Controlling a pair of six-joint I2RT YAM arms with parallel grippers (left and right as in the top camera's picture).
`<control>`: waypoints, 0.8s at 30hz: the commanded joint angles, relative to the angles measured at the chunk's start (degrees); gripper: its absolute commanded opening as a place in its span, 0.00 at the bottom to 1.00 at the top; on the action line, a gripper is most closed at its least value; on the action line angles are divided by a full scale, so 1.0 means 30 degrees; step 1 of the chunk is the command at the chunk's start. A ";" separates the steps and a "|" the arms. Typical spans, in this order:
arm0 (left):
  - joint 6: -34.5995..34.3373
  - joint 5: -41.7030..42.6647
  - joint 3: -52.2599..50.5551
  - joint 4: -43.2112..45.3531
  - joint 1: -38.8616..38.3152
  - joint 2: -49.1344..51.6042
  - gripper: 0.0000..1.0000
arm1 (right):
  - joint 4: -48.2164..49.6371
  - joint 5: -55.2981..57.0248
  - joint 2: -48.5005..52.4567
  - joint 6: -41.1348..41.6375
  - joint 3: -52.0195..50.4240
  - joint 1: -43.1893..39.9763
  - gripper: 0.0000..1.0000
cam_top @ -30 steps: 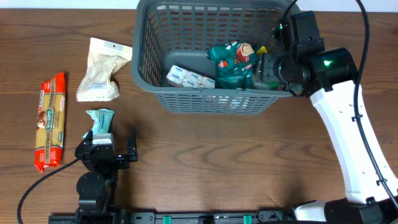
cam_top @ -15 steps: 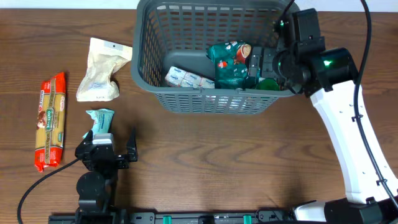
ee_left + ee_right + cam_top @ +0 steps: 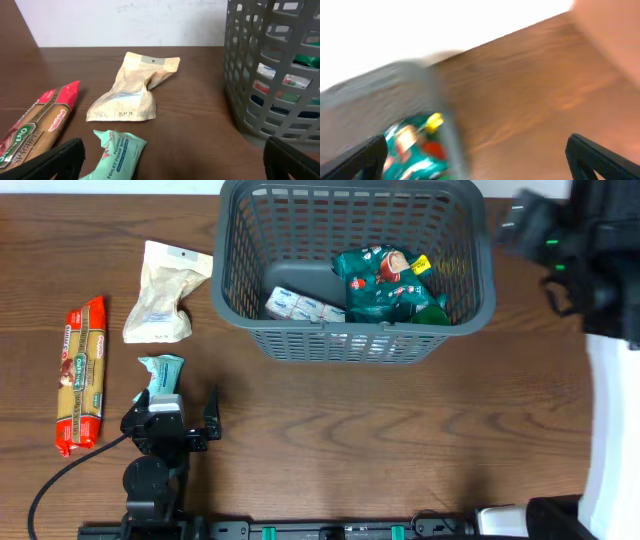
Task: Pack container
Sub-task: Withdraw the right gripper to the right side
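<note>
Near left, our L gripper sits spread wide, empty, by the tissue pack. 3 items lie outside: that, spaghetti, beige pouch. Farther, the container holds a green packet & white-blue pack. R gripper, far right: spread, empty. We reckon 2 of 5 packed.

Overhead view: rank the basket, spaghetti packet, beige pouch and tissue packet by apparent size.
1. the basket, by far
2. spaghetti packet and beige pouch: too alike to rank, one longer, one wider
3. tissue packet, partly hidden
</note>
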 commanded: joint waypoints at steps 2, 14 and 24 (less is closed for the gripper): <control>0.0255 -0.0015 -0.0525 -0.0102 0.0080 -0.0117 0.99 | -0.1610 0.4874 -0.0240 0.3082 0.0517 -0.1865 0.99; 0.0255 -0.0015 -0.0525 -0.0102 0.0080 -0.0117 0.99 | -0.2572 0.4932 -0.0168 0.3563 0.0481 -0.3810 0.99; 0.0248 -0.0015 -0.0525 -0.0102 0.0080 -0.0117 0.99 | -0.2565 0.4940 -0.0168 0.3563 0.0481 -0.3818 0.99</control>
